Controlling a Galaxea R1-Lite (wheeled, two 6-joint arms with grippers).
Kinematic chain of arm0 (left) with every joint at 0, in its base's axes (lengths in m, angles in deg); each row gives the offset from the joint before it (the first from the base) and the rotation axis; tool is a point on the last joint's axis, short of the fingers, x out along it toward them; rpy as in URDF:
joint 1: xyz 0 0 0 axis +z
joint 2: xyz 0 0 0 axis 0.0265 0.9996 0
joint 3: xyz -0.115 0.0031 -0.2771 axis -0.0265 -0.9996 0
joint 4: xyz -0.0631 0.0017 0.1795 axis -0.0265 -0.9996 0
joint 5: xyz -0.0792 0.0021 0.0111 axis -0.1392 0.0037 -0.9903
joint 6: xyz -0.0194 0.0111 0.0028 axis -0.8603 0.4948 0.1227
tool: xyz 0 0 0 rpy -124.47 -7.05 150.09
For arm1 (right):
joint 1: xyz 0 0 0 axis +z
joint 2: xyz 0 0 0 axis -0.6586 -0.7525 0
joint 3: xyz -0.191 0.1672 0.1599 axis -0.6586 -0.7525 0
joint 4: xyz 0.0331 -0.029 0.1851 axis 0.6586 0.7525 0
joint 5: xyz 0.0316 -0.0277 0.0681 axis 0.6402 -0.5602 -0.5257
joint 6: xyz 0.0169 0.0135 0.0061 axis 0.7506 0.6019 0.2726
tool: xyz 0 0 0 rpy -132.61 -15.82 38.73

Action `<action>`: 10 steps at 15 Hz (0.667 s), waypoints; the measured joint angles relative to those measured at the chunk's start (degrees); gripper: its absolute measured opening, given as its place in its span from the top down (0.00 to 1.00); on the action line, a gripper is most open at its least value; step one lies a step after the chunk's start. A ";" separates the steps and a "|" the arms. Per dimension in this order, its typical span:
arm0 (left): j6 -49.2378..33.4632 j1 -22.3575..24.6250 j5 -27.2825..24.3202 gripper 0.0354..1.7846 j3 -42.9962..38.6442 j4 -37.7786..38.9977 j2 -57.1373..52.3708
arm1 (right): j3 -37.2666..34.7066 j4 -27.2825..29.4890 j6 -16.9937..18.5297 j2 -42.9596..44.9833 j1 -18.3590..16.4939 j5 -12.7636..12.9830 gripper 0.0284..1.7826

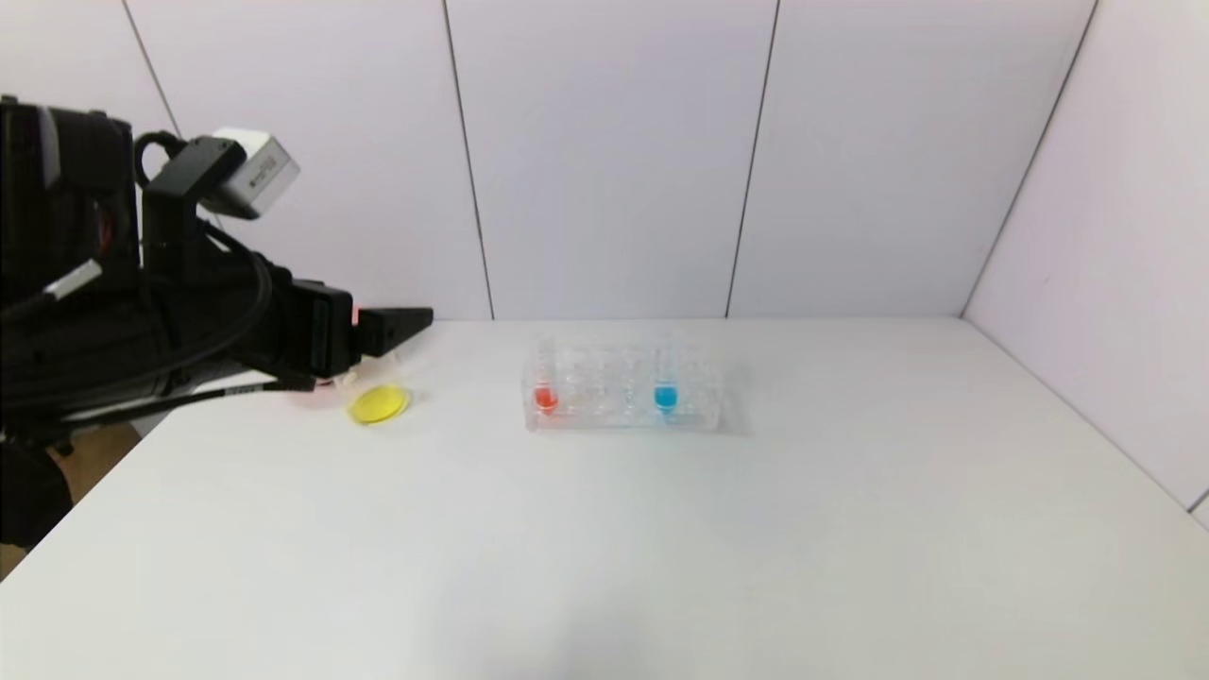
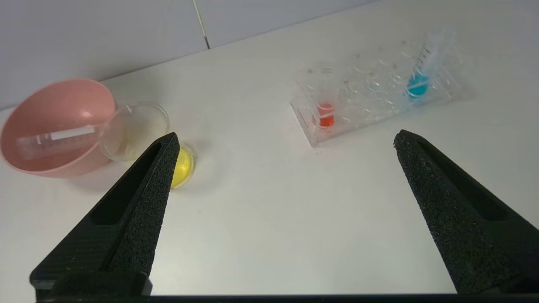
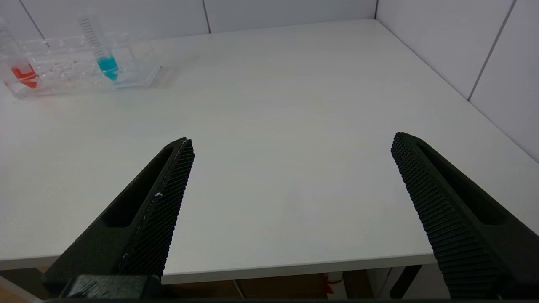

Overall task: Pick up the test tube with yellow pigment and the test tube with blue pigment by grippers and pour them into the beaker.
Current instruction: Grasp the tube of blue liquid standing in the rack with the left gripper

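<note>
Left end effector (image 2: 282,141): I see it spread wide and holding nothing, above the white desk (image 1: 661,548), to the left of the clear rectangular tube rack (image 1: 623,397).
Right end effector (image 3: 290,143): spread wide too, at the near desk edge, well apart from the rack.
Blue tube (image 1: 666,395): slim clear tube with blue pigment, upright in the rack.
Beaker (image 2: 134,130): small clear glass, touching the pink bowl (image 2: 54,126), left of the rack.
Yellow tube: I cannot tell; an empty-looking clear tube (image 2: 54,139) lies in the bowl.
Yellow disc (image 1: 379,404): liquid in the bottom of the beaker.

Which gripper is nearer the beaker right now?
Left. The left gripper, open, hovers high above the table, nearer the beaker by the pink bowl; the right gripper, open, sits back at the table's near edge.
</note>
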 joint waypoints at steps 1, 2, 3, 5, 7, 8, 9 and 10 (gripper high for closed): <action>-0.28 -1.83 0.66 0.00 -4.29 3.18 -1.73 | 0.00 0.00 -0.02 0.01 0.00 0.01 0.04; -0.46 -3.47 1.43 0.00 -8.44 6.95 -3.46 | 0.00 0.00 0.00 0.01 0.02 0.00 0.04; -0.74 -4.58 2.10 0.00 -11.91 9.79 -4.96 | 0.00 0.00 0.00 0.01 0.02 0.00 0.04; -2.16 -6.64 2.82 0.00 -17.75 12.32 -7.61 | 0.00 0.00 0.01 0.00 0.02 0.00 0.04; -3.60 -8.61 2.97 0.00 -20.04 12.58 -8.96 | 0.00 0.00 0.00 0.01 0.00 0.00 0.04; -3.90 -9.24 2.91 0.00 -20.44 12.61 -9.09 | 0.00 0.00 0.00 0.01 0.02 0.00 0.04; -4.47 -9.90 2.91 0.00 -20.48 12.80 -8.98 | 0.00 0.00 0.00 0.01 0.02 0.00 0.04; -5.28 -11.19 2.84 0.00 -20.46 13.51 -8.75 | 0.00 0.00 0.00 0.01 0.02 0.00 0.04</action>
